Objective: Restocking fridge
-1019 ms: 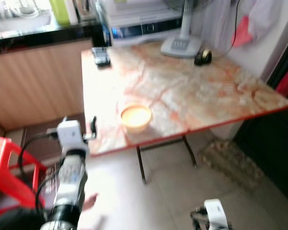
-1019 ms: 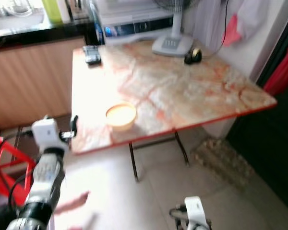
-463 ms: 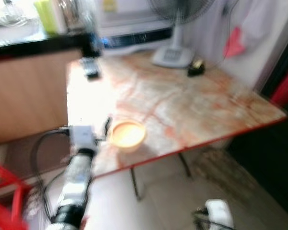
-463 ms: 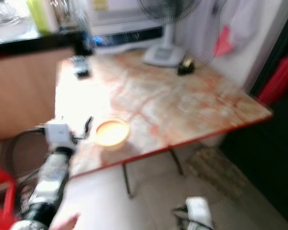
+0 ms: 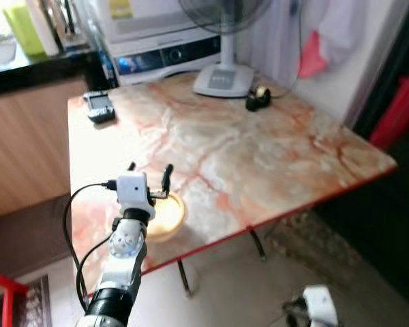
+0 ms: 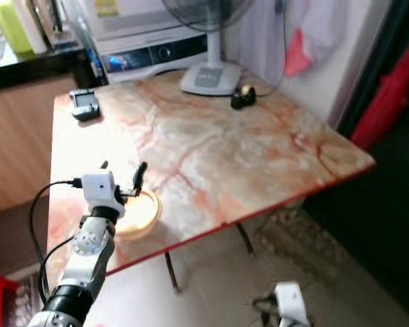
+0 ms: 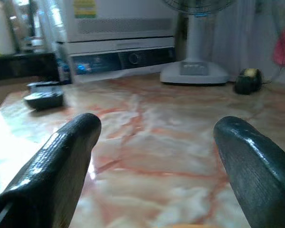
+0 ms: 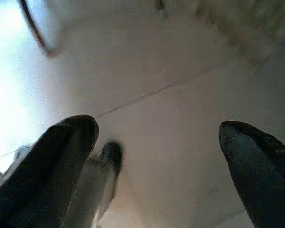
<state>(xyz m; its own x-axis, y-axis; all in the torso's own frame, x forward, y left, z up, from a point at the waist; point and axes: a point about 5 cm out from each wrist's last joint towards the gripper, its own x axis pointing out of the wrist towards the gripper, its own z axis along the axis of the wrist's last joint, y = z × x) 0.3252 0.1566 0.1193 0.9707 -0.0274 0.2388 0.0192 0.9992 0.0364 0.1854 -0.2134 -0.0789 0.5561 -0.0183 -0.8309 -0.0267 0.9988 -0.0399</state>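
A shallow cream-yellow bowl (image 5: 166,216) sits on the marble-patterned table (image 5: 259,146), close to its front left edge. My left gripper (image 5: 148,170) is raised over the bowl's near side, open, with nothing between its fingers. The left wrist view looks between the two black fingers (image 7: 66,161) across the tabletop toward the fan and the white appliance. My right arm (image 5: 316,308) hangs low by the floor. The right gripper (image 8: 156,128) is open over pale floor tiles.
At the table's far side stand a fan base (image 5: 222,80), a small dark round object (image 5: 258,100) and a white appliance (image 5: 165,49). A dark handset (image 5: 99,107) lies at the far left corner. A wooden counter (image 5: 24,146) stands left, a red stool (image 5: 1,285) bottom left, a mat (image 5: 312,240) under the table's right side.
The camera has shifted and come closer to the table. My left gripper has moved from the table's left edge to above the bowl. The right arm still hangs low.
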